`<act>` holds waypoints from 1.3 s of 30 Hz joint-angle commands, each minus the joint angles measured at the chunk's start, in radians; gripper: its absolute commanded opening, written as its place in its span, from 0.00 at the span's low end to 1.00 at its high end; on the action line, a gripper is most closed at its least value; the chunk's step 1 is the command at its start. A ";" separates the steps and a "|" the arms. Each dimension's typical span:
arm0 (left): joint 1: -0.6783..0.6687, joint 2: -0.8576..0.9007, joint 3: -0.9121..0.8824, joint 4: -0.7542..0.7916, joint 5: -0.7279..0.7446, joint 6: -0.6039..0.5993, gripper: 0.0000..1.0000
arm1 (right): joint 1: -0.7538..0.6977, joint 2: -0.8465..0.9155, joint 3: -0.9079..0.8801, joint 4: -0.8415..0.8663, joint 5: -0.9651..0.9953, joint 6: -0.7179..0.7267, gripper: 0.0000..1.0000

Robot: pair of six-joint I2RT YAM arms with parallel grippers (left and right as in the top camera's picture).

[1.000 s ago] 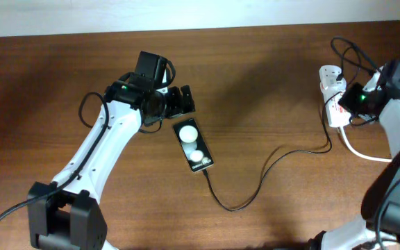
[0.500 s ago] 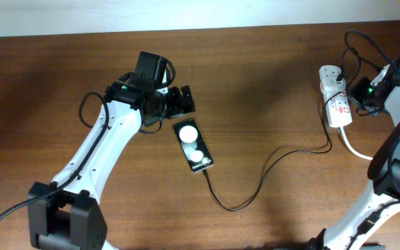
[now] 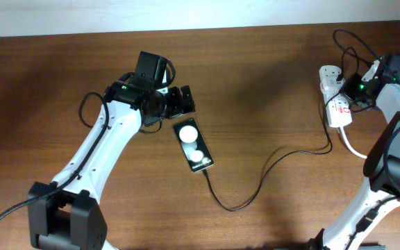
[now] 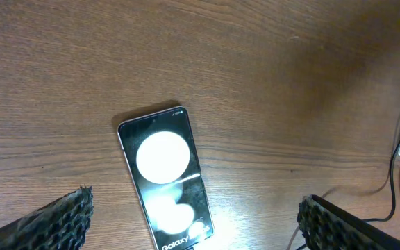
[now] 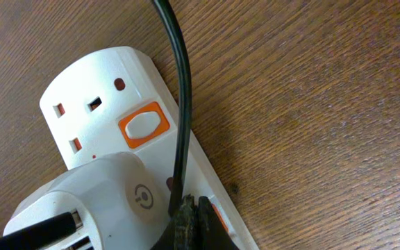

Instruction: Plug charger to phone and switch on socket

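The phone [image 3: 193,144] lies flat on the wooden table, its screen showing two white spots. The thin black charger cable [image 3: 269,170] runs from the phone's near end in a curve to the white socket strip [image 3: 336,110] at the far right. My left gripper [image 3: 177,102] is open and empty, just beyond the phone's far end. In the left wrist view the phone [image 4: 162,173] lies between the spread fingers [image 4: 54,222]. My right gripper [image 3: 356,90] is shut, and its tips [image 5: 193,221] rest on the strip [image 5: 96,97] beside a partly hidden orange switch [image 5: 218,215].
A white adapter [image 5: 103,201] sits in the strip, and the black cable [image 5: 180,104] crosses the strip beside my right fingertips. A second orange switch [image 5: 143,125] sits further up the strip. A thick white cord [image 3: 356,151] leaves the strip toward the right edge.
My right gripper drew away to the right of the strip, then came back onto it at a new angle. The left arm and the phone have not moved.
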 commanded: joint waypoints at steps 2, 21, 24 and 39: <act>0.005 -0.011 0.014 0.002 -0.004 0.017 0.99 | 0.010 0.039 0.005 -0.042 -0.017 -0.003 0.04; 0.005 -0.011 0.014 0.002 -0.004 0.017 0.99 | -0.027 -0.168 0.006 -0.493 0.104 0.114 0.04; 0.005 -0.011 0.014 0.002 -0.003 0.017 0.99 | -0.030 -0.434 0.006 -0.567 0.107 0.113 0.04; 0.005 -0.011 0.014 0.002 -0.004 0.017 0.99 | 0.687 -1.114 0.001 -0.865 -0.117 -0.235 0.60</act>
